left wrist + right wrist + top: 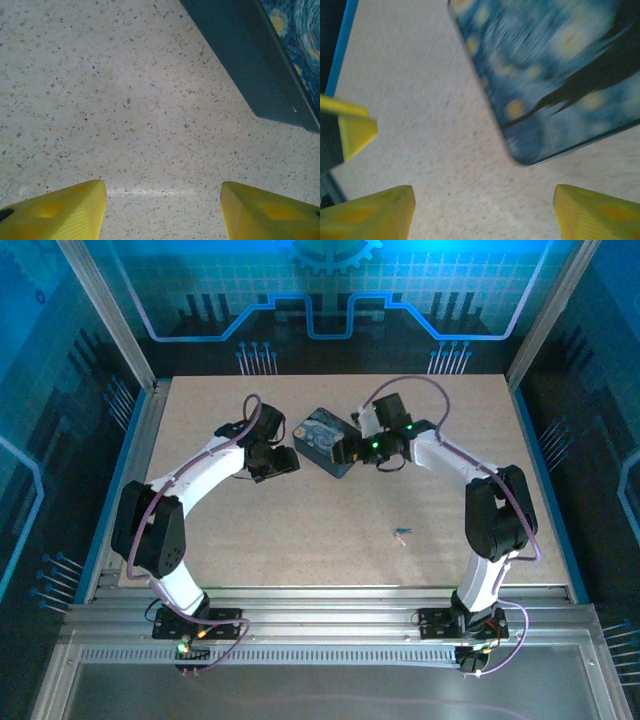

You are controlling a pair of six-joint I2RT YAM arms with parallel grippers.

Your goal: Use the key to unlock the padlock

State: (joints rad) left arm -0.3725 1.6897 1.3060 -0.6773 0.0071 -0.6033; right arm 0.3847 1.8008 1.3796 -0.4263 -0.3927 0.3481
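Wide and empty: left gripper [163,202] at 9 o'clock of box [328,438], right gripper [484,207] at 3 o'clock. Spotted key [401,533] at box's 5 o'clock, well apart.

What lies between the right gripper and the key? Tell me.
Bare table, nothing else, between right gripper and key, in the top view.
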